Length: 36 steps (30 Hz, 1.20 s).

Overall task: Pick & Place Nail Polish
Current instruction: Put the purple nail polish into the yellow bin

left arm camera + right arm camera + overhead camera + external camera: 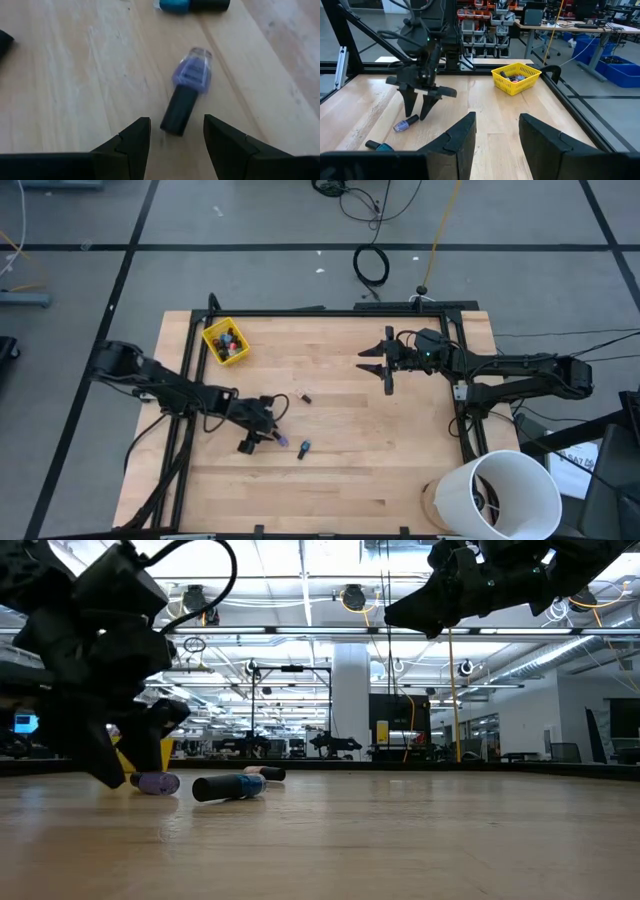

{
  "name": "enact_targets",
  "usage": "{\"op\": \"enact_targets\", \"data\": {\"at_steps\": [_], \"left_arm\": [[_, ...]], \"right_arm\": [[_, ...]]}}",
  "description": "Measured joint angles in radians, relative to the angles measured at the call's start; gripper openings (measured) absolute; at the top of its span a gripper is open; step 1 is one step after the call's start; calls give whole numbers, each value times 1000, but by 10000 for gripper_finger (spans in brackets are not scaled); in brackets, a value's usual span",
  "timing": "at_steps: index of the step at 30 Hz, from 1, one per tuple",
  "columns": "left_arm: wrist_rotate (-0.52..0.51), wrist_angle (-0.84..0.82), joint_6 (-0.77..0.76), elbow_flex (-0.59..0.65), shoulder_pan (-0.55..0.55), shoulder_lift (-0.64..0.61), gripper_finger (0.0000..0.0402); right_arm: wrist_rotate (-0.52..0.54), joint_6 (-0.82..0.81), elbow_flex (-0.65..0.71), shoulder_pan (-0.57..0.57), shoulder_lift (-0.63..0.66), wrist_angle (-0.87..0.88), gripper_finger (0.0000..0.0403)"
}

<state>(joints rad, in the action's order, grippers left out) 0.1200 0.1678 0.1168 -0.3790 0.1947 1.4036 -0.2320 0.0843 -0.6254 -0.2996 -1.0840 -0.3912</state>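
Left pincer [172, 142] open over wooden table [340, 410], purple bottle [186, 90] lying.

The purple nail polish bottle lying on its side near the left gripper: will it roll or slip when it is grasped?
The purple nail polish bottle lies flat, its round dark cap toward the open left gripper, so a nudge would probably roll it. Its body looks like smooth glass: likely slippery, perhaps fragile. It is tiny, so probably light.

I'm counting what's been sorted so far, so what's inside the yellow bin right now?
The yellow bin holds several nail polish bottles in mixed colours, piled together. An exact count is not possible, since lower ones are covered by those on top.
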Motion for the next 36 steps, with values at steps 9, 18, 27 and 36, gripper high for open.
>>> {"op": "enact_targets", "data": {"at_steps": [9, 18, 27, 36], "left_arm": [[18, 28, 46, -3, -24, 55, 179], [41, 21, 54, -2, -44, 61, 159], [71, 23, -23, 0, -66, 62, 62], [68, 25, -47, 0, -66, 62, 43]], "right_arm": [[0, 4, 0, 0, 0, 0, 139], [0, 6, 0, 0, 0, 1, 139], [0, 6, 0, 0, 0, 1, 139], [0, 6, 0, 0, 0, 1, 139]]}}
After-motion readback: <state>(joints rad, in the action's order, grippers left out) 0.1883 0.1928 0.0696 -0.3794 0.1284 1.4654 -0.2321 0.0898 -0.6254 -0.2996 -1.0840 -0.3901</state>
